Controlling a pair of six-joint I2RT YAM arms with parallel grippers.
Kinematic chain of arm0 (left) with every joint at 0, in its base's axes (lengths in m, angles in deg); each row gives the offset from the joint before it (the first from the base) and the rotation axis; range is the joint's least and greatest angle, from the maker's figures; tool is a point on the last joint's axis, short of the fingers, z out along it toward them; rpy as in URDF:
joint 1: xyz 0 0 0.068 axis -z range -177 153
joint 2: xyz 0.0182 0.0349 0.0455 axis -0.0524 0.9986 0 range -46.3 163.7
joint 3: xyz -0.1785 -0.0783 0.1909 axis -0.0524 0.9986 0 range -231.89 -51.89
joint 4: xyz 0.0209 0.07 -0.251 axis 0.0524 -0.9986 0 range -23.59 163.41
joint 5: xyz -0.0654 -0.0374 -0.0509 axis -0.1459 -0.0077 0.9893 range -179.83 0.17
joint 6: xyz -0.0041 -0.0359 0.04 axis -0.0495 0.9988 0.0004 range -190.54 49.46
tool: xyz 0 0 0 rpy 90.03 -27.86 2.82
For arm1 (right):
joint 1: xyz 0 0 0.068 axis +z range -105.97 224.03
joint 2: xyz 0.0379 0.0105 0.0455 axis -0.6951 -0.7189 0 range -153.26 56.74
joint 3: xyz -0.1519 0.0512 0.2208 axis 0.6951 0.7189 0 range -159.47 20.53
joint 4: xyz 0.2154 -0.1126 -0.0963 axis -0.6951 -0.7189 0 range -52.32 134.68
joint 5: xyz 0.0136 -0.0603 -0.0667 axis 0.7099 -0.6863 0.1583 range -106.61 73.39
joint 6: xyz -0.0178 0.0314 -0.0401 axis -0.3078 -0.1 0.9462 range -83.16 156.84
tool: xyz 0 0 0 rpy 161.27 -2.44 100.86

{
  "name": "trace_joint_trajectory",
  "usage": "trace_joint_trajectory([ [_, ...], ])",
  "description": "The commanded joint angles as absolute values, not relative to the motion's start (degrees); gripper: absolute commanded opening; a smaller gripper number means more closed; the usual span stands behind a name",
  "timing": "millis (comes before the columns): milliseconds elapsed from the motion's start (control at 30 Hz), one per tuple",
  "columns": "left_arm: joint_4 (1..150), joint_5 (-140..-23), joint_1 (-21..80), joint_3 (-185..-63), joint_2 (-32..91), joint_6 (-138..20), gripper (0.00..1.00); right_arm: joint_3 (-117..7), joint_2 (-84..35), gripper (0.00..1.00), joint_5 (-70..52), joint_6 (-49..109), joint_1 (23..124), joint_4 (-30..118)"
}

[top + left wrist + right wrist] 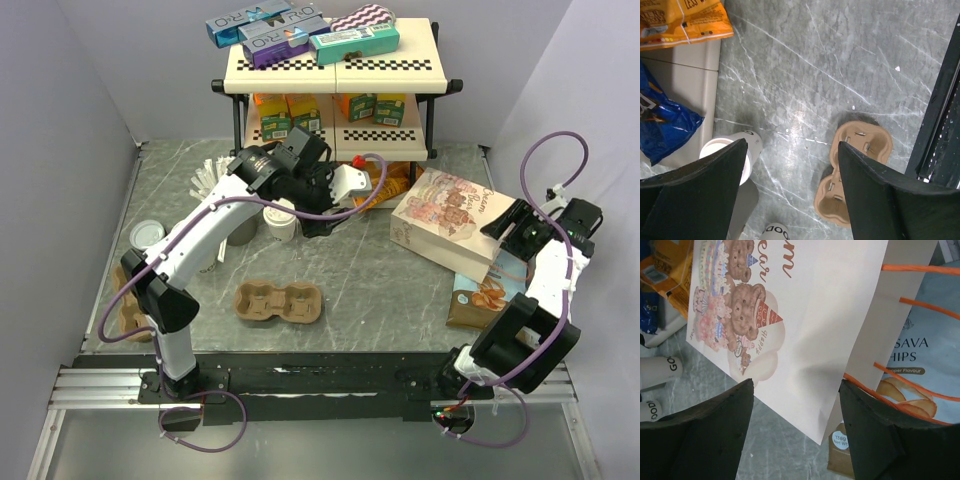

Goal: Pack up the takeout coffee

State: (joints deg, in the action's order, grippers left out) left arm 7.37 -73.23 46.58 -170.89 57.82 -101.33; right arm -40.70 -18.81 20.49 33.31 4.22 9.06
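The takeout coffee (pixel 281 222) is a small white paper cup standing lidded on the table in front of the shelf. In the left wrist view its white lid and white side (pixel 753 146) show just beside my left finger. My left gripper (pixel 318 212) (pixel 792 145) hangs open above the table just right of the cup, with nothing between its fingers. A brown two-cup carrier (pixel 278 302) (pixel 855 170) lies nearer the arms. My right gripper (pixel 505 222) (pixel 797 382) is open over the corner of a box-shaped paper bag printed with bears (pixel 448 215) (pixel 805 315).
A second white cup with dark letters (pixel 775 232) (pixel 660 371) and a grey cup (pixel 240 228) sit beside the coffee. A chips packet (pixel 478 296) (pixel 925 355) lies under the bag's orange handles. A shelf (pixel 335 70) of boxes stands at the back; a round lid (pixel 150 235) lies left.
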Motion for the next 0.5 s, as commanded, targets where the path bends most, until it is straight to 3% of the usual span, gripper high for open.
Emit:
trace_joint_trajectory([
  [0, 5.03, -74.44, 46.51, -174.06, 59.17, -100.69, 0.79, -38.89, -19.28, 0.77, 19.43, 34.47, 3.87, 11.01],
  [467, 5.73, -76.03, 46.51, -173.71, 58.91, -100.34, 0.79, -35.28, -17.71, 0.79, 24.17, 30.25, 3.43, 13.57],
])
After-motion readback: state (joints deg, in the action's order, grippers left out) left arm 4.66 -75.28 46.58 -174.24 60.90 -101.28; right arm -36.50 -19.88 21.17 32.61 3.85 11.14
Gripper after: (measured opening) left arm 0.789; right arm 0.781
